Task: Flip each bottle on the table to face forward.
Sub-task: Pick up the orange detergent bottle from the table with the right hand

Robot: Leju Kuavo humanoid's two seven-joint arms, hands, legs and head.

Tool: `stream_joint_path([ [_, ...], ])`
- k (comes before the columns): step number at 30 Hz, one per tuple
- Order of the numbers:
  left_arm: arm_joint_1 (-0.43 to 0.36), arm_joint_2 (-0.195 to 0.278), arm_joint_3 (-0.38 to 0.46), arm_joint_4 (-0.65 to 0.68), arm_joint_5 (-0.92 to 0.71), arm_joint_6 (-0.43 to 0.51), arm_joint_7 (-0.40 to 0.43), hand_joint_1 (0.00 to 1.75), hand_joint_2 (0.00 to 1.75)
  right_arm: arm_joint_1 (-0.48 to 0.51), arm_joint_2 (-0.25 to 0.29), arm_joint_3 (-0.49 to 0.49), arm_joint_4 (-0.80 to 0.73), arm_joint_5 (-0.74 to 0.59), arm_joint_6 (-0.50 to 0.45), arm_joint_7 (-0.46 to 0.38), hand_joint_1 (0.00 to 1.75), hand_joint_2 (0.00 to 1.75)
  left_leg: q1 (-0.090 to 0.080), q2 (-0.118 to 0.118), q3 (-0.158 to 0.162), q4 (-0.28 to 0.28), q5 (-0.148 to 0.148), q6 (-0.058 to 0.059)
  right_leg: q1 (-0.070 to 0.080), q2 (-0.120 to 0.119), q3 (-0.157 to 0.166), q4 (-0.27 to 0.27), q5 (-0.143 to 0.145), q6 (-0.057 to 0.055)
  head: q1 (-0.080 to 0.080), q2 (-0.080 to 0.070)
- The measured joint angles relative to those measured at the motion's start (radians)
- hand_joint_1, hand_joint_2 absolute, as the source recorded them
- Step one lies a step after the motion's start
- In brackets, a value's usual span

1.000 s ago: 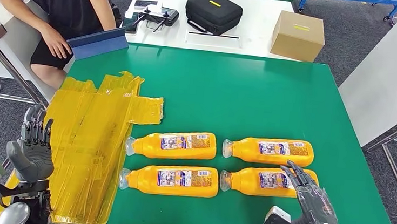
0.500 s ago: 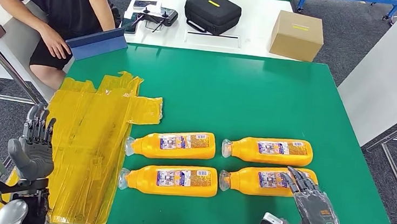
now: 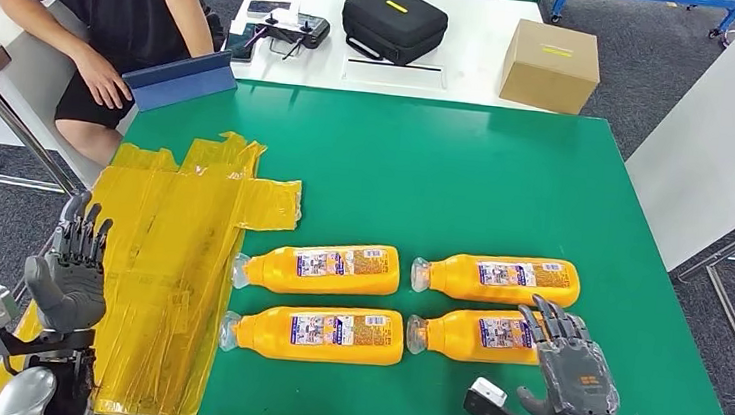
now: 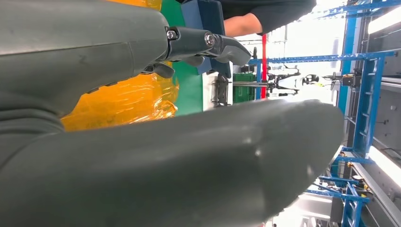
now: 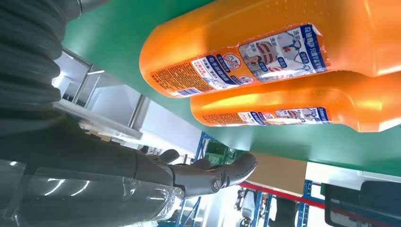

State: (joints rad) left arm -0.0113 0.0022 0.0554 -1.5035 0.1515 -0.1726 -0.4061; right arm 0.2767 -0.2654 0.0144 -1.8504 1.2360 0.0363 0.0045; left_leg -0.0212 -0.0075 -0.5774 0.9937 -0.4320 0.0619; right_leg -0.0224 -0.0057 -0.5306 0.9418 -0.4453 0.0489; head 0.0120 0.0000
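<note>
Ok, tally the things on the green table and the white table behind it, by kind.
Orange bottles: 4
Yellow tape patch: 1
Blue board: 1
Black case: 1
Cardboard box: 1
Controller: 1
Total: 9

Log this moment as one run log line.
bottles: four lying on green table | right robot hand: open, at near right bottle, contact unclear | left robot hand: open, over yellow sheet
</note>
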Motion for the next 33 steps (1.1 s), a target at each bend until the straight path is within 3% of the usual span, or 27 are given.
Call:
stream_joint_path([
  [15, -0.075, -0.012, -0.018, 0.074, -0.013, -0.001, 0.006, 0.00, 0.00, -0.072, 0.114, -0.029, 0.048, 0.089, 0.026, 0.004, 0.00, 1.75, 0.000, 0.000, 0.000, 0.000, 0.000, 0.000, 0.000, 0.000, 0.000, 0.000, 0.000, 0.000, 0.000, 0.000],
  [22, -0.113, -0.025, -0.024, 0.113, -0.026, -0.001, 0.007, 0.00, 0.00, -0.102, 0.152, -0.105, 0.099, 0.109, 0.051, -0.005, 0.00, 1.75, 0.000, 0.000, 0.000, 0.000, 0.000, 0.000, 0.000, 0.000, 0.000, 0.000, 0.000, 0.000, 0.000, 0.000],
  [26, -0.133, -0.029, -0.027, 0.142, -0.032, -0.001, 0.001, 0.00, 0.00, -0.117, 0.139, -0.175, 0.159, 0.084, 0.056, -0.050, 0.00, 1.75, 0.000, 0.000, 0.000, 0.000, 0.001, 0.000, 0.000, 0.000, 0.001, 0.000, 0.000, 0.000, 0.000, 0.000],
  [33, -0.136, -0.019, -0.026, 0.158, -0.010, -0.001, -0.010, 0.00, 0.00, -0.118, 0.051, -0.249, 0.234, 0.015, 0.077, -0.097, 0.00, 1.75, -0.001, 0.000, 0.000, 0.000, 0.000, 0.001, -0.001, 0.000, 0.001, 0.000, 0.000, 0.001, 0.000, 0.000],
])
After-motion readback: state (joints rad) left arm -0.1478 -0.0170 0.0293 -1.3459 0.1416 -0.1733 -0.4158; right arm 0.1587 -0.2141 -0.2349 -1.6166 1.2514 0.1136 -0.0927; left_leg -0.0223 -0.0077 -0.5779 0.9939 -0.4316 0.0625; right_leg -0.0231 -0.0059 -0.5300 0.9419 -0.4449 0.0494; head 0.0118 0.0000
